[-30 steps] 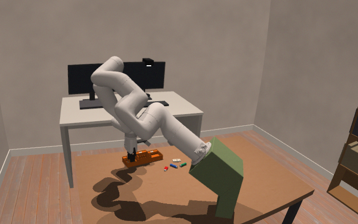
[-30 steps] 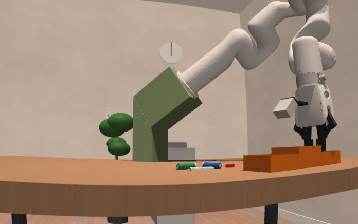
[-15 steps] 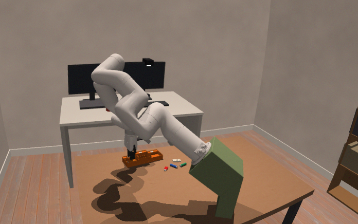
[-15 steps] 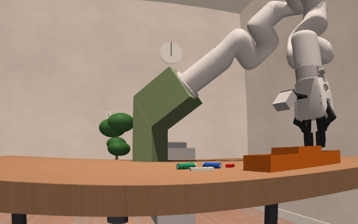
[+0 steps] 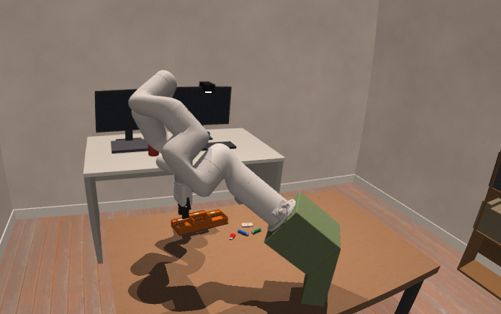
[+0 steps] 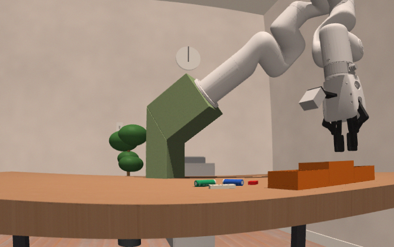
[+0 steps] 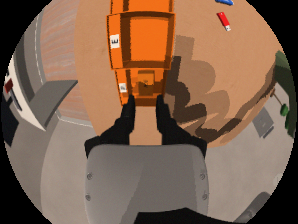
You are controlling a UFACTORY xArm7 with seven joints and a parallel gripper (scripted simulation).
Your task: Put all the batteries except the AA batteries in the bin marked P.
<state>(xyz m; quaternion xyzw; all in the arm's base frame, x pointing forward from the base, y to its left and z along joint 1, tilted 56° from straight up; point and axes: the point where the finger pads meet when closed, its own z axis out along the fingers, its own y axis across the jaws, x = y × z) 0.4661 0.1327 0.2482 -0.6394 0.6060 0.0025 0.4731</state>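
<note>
The gripper hangs empty, jaws narrowly parted, above the farthest of three orange bins at right of the exterior view. The green battery, blue battery and small red USB stick lie mid-table by a white card. Risk: a round cell rolling from a shallow grasp.
</note>
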